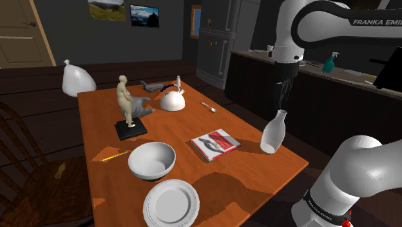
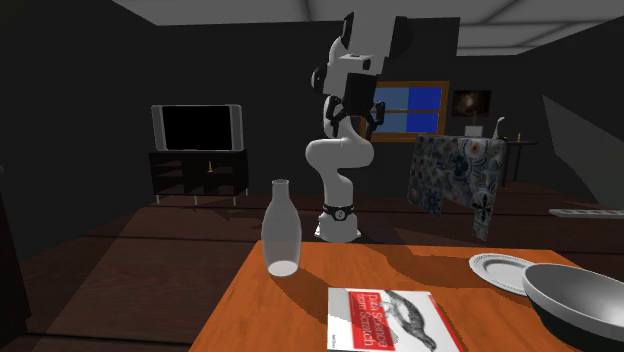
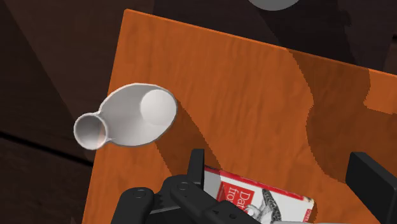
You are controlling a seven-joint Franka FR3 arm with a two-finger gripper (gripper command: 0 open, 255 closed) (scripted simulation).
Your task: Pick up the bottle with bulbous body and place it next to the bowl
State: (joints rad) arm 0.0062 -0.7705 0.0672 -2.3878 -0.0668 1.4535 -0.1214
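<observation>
A white bottle (image 1: 273, 132) with a bulbous body and a narrow neck stands upright near the table edge at the shoulder view's right. In the second exterior view the bottle (image 2: 281, 230) is at the table's far left corner. The white bowl (image 1: 152, 160) sits toward the table's front, left of a red-and-white book (image 1: 215, 143). My black gripper (image 1: 281, 102) hangs open in the air above the bottle, holding nothing. Seen from the wrist, the gripper (image 3: 283, 184) is spread wide over the book (image 3: 264, 200), with the bottle (image 3: 130, 114) off to one side, untouched.
On the orange table (image 1: 245, 174) are also a white plate (image 1: 171, 203), a figurine on a black base (image 1: 129, 106), a white kettle (image 1: 172, 98), a spoon (image 1: 209, 107) and a yellow pencil (image 1: 114, 155). A wooden chair (image 1: 26, 167) stands at the left.
</observation>
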